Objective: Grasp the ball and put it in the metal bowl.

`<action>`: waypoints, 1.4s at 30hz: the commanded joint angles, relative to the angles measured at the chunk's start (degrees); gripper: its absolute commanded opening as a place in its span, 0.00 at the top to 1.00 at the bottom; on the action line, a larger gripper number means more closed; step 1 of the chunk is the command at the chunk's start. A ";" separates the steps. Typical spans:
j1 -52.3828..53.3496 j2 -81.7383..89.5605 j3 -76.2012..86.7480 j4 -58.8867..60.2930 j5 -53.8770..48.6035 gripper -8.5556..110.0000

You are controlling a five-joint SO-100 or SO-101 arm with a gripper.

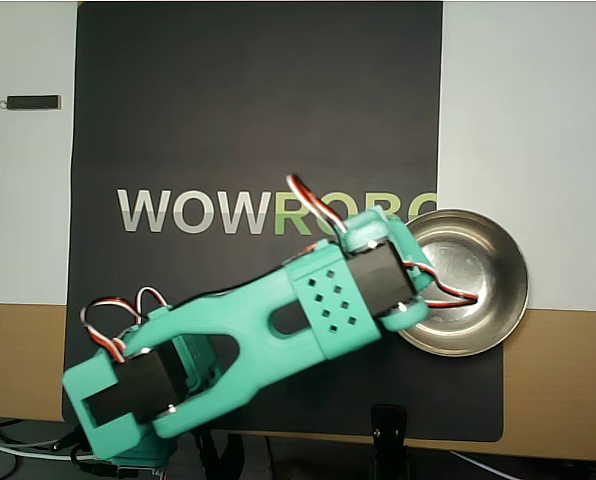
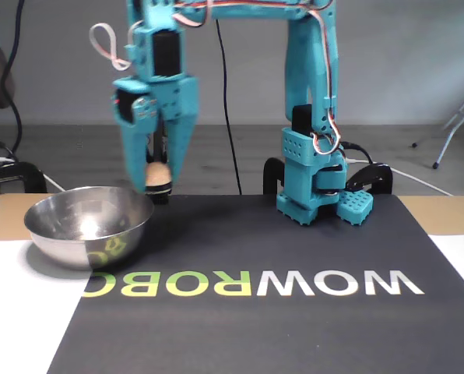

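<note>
In the fixed view the teal end effector (image 2: 156,185) hangs in the upper left of the frame, fingers pointing down and clenched around the ball (image 2: 157,172), which shows as a peach-tan spot between the finger ends. The ball is in the air, just above the right rim of the metal bowl (image 2: 88,224), not touching it. The bowl stands at the left on the tabletop, at the edge of the black mat (image 2: 294,327). In the overhead view the arm's head covers the left part of the metal bowl (image 1: 478,290), at centre right; the ball is hidden there.
</note>
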 commanded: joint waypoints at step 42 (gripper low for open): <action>5.54 -22.59 -28.39 -0.44 -0.26 0.71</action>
